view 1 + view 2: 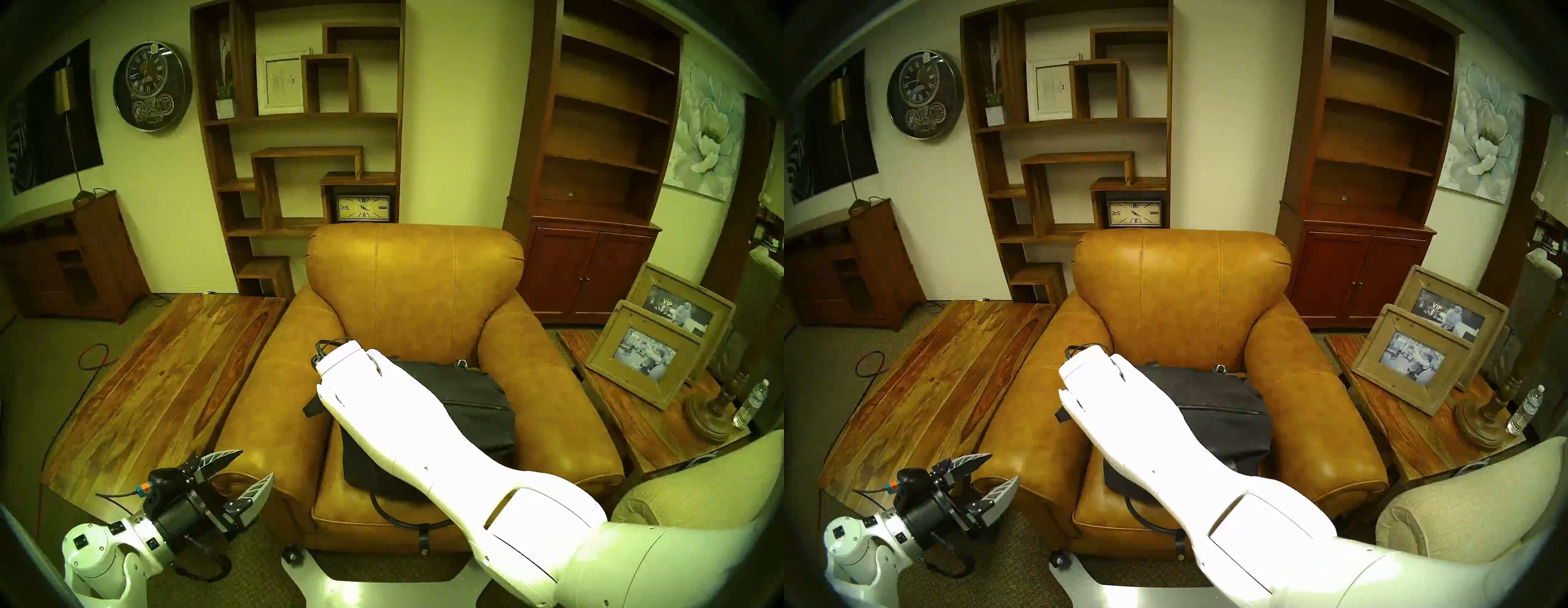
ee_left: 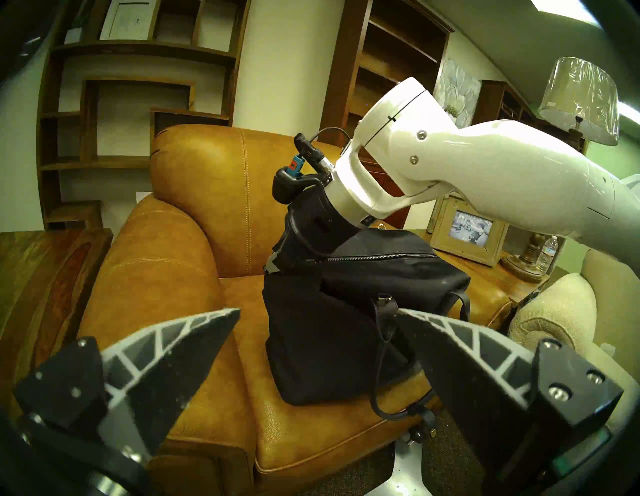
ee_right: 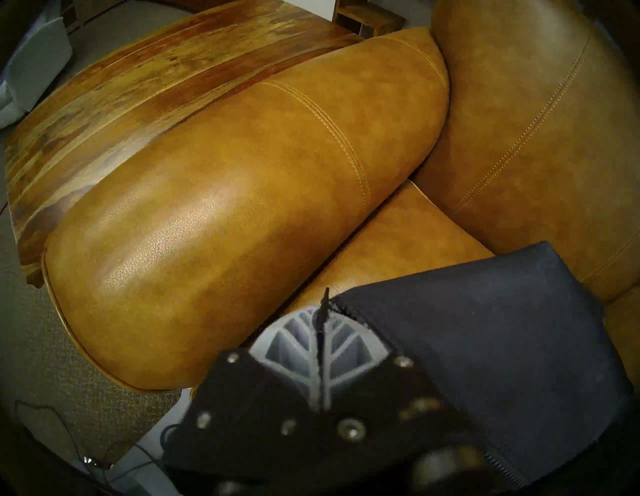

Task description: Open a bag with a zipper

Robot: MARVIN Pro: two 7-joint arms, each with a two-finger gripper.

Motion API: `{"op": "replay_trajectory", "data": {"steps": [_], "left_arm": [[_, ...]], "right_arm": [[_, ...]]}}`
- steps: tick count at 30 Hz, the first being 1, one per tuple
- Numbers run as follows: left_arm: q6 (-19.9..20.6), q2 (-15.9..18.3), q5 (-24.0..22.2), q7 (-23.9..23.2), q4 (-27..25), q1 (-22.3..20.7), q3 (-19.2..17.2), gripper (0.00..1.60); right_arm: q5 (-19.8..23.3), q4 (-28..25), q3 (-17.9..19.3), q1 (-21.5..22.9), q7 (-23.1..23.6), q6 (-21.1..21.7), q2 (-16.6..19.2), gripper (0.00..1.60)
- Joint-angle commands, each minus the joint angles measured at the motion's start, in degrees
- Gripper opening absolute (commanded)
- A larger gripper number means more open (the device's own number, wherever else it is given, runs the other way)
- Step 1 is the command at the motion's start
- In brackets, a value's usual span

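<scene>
A: Status of the right claw [image 3: 320, 332]?

B: In the lower centre of the right wrist view its two fingers are pressed flat together, pinching a thin dark tab. That tab is probably the zipper pull, but it is too small to confirm. The left claw [image 1: 237, 473] hangs spread and empty at the lower left of the head view, well apart from the work.

A: Location of the bag [image 2: 346, 332]?

B: Centre of the left wrist view, standing on the seat of the tan armchair [image 1: 415, 280]. The zipper [image 2: 381, 257] runs along its top ridge toward the right of that frame and looks closed there.

A: Handling properties?

B: Soft canvas, judged light and slack; it will likely drag along with the pull. Recommend that the left claw pinch the fabric at the end nearest the right claw, not the looped handle [image 2: 384, 367], which would only swing.
</scene>
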Motion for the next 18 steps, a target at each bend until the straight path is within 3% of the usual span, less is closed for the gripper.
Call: {"op": "replay_trajectory", "data": {"steps": [1,10,18], "left_arm": [[-0.18,-0.17,-0.26,-0.04,-0.53,-0.17,-0.04,1.6],[-0.19,-0.24,-0.23,-0.17,-0.47,-0.26,-0.08,1.6],[-0.22,-0.34,-0.22,-0.33,-0.44,-0.33,-0.14,1.6]], "right_arm": [[0.46,2.73,-3.24,6.56,2.88,-0.33,-6.31,0.0],[1.02,6.83,-4.6,9.56,4.95,-0.33,-8.57,0.0],[0.89,10.29,-8.51,11.05,7.98,-0.51,-9.49,0.0]]}}
